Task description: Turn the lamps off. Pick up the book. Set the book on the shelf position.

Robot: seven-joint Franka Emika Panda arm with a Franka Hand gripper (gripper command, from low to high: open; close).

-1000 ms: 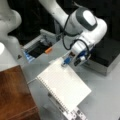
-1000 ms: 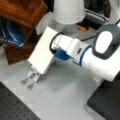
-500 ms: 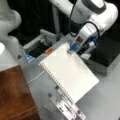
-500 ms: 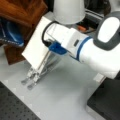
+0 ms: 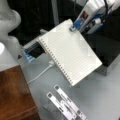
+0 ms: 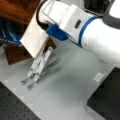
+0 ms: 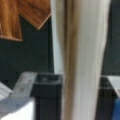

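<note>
Grey tabletop below; book lifted clear of it, tilted, clamped at its top edge by gripper, above perforated stand. Pick-up done; not yet on wooden shelf top. Lamp state unreadable.

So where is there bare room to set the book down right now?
The gripper holds the book in the air above the stand. The wooden top at a front view's bottom left is bare. Grey table between stand and black box is free. Around the stand and cable it is crowded.
</note>
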